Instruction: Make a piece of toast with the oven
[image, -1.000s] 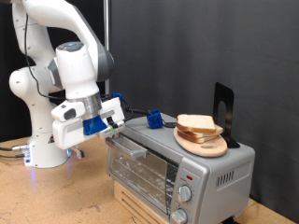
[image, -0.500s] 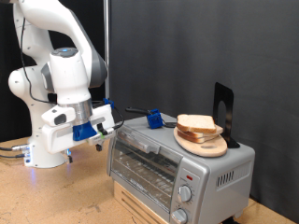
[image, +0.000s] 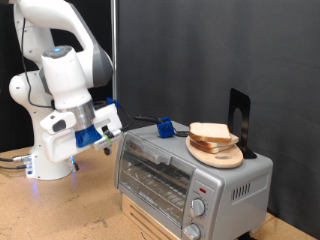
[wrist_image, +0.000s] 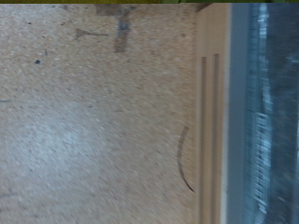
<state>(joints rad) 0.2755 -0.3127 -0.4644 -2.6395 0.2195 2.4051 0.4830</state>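
Note:
The silver toaster oven (image: 165, 172) stands on a wooden stand at the exterior view's lower right, its glass door shut and its two knobs (image: 197, 209) at the front right. Pale bread slices (image: 212, 132) lie stacked on a round wooden plate (image: 222, 157) on the oven's top. I cannot make out a slice behind the glass. My gripper (image: 108, 127), with a blue block on its body, hangs in the air just left of the oven, apart from it, with nothing between its fingers. The wrist view shows the tabletop (wrist_image: 93, 121) and the oven's edge (wrist_image: 266, 112), but no fingers.
A small blue object (image: 163, 127) sits on the oven's top at the back. A black upright piece (image: 238, 118) stands behind the plate. The robot's white base (image: 50, 160) is at the left, with cables (image: 12, 160) on the chipboard table (image: 60, 210).
My gripper has drawn back to the exterior view's left, away from the oven's top left corner. The oven and bread have not moved.

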